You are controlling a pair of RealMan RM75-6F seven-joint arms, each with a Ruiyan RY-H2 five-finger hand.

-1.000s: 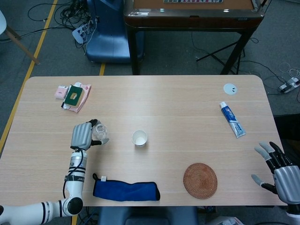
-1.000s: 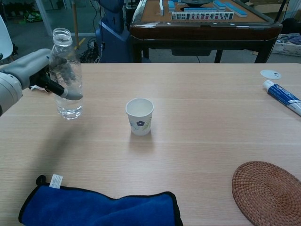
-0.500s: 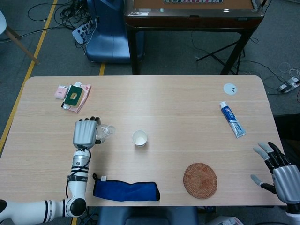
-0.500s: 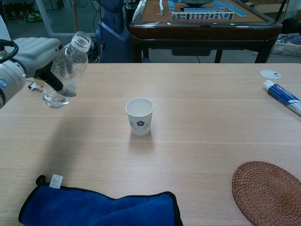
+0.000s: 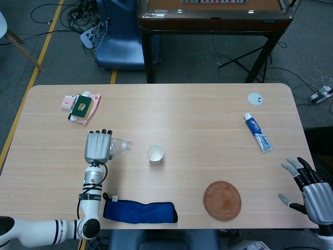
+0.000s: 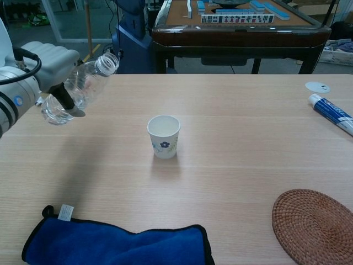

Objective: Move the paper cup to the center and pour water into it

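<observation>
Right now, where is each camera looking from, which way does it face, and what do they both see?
Head view: high above the table, looking steeply down; shows left hand gripping the tilted bottle, and open right hand.
Chest view: low at the near edge, facing forward across the tabletop; shows only the left hand.
Shared: bottle, paper cup, blue cloth, woven coaster, toothpaste tube.

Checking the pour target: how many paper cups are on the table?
1. The cup stands upright near the table's middle, right of the tilted bottle held by the left hand. None seem hidden.
</observation>
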